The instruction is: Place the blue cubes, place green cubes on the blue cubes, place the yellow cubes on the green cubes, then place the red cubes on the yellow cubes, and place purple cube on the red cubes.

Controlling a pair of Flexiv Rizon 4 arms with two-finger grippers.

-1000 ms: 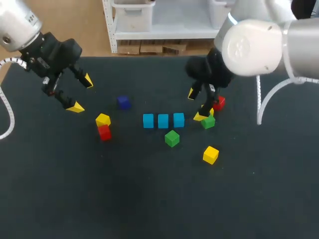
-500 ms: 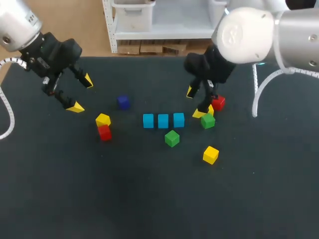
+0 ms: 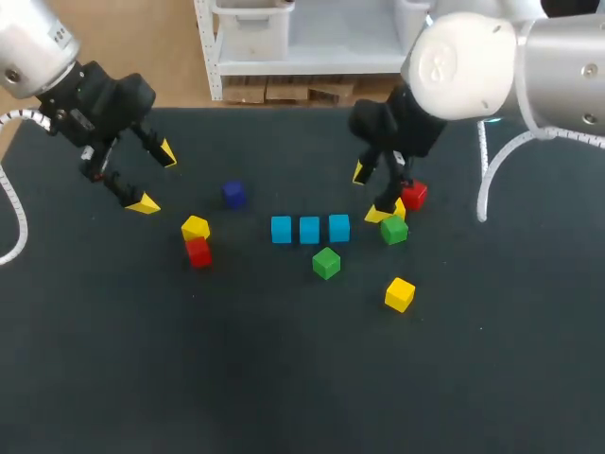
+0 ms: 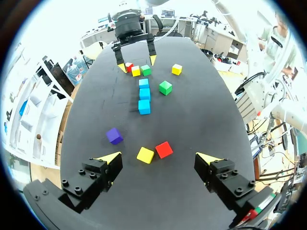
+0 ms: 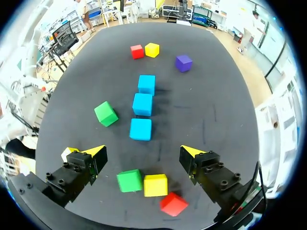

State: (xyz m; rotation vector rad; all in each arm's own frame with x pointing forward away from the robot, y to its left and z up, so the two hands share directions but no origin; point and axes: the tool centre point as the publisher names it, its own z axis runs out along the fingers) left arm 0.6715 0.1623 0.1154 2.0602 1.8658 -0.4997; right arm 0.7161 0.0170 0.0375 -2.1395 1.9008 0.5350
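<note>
Head view shows the three blue cubes [image 3: 309, 230] set in a close row in the middle of the bench [image 3: 284, 378]; that step is judged complete, and the green layer is now in hand. The right jaws stand wide open and empty over a cluster at the row's right end; right wrist view places a green cube [image 5: 129, 180] and a yellow cube [image 5: 155, 185], apparently touching, under and between the fingers, with a red cube [image 5: 173, 203] just beside. A second green cube [image 3: 326, 263] lies loose near the row; the purple cube [image 3: 234, 194] sits apart to the left. The left jaws, likewise wide open and empty, hang well clear at the left. The next move is judged to call for a descent over the green cube, closing on the faces clear of its yellow neighbour, then a lift onto the blue row. In head view one right finger covers most of that yellow cube; the height of the jaws above the bench cannot be told.
</note>
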